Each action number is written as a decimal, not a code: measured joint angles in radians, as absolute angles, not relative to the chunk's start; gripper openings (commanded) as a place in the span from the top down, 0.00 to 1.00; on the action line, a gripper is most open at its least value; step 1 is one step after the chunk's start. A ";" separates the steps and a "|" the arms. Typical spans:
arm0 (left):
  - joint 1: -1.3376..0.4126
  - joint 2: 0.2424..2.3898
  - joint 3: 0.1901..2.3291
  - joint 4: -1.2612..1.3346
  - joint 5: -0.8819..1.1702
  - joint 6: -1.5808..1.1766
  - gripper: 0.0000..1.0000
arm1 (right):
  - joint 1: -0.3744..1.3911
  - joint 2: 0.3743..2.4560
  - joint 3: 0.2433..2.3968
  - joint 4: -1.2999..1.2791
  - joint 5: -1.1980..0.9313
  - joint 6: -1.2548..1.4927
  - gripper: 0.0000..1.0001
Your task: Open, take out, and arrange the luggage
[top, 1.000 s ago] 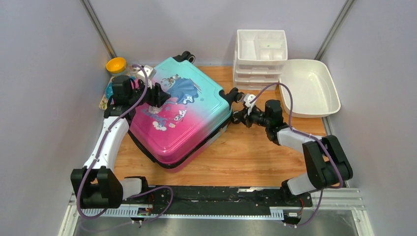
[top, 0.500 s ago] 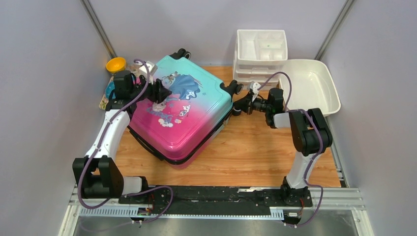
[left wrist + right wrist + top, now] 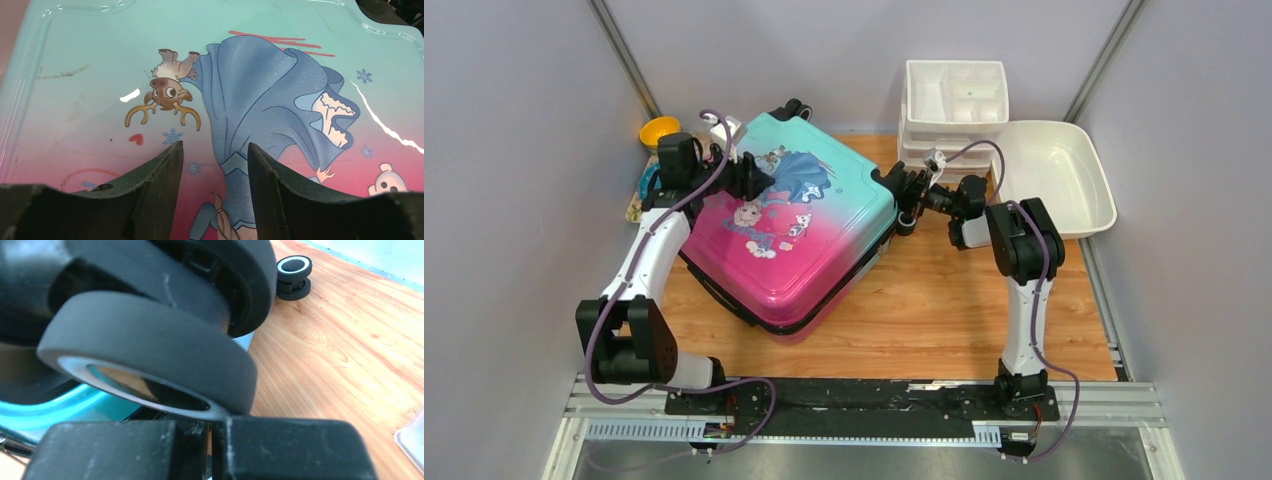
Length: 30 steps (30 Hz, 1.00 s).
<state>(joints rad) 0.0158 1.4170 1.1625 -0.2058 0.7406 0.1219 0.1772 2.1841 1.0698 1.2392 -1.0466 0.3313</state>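
Observation:
The luggage (image 3: 794, 240), a teal-to-pink shell with a princess print, lies flat and closed on the wooden table. My left gripper (image 3: 752, 180) is open and empty just above the shell's teal end; in the left wrist view its fingers (image 3: 167, 165) frame the reindeer and princess print (image 3: 265, 95). My right gripper (image 3: 912, 192) is at the right corner by the black wheels (image 3: 150, 340). Its jaws (image 3: 210, 440) are shut to a narrow slit with nothing between them.
A white drawer organiser (image 3: 954, 110) stands at the back, with a white oval basin (image 3: 1054, 180) to its right. A yellow bowl (image 3: 660, 130) and small items sit at the far left behind my left arm. Bare wood (image 3: 944, 310) lies near the front right.
The suitcase has turned slightly. My right gripper has moved farther along its right edge to the wheel corner. My left gripper has shifted slightly farther over the shell.

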 measured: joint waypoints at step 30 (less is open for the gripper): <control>0.093 1.343 1.151 -0.265 0.787 0.052 0.20 | 0.143 2.132 1.289 0.529 -0.887 0.500 0.21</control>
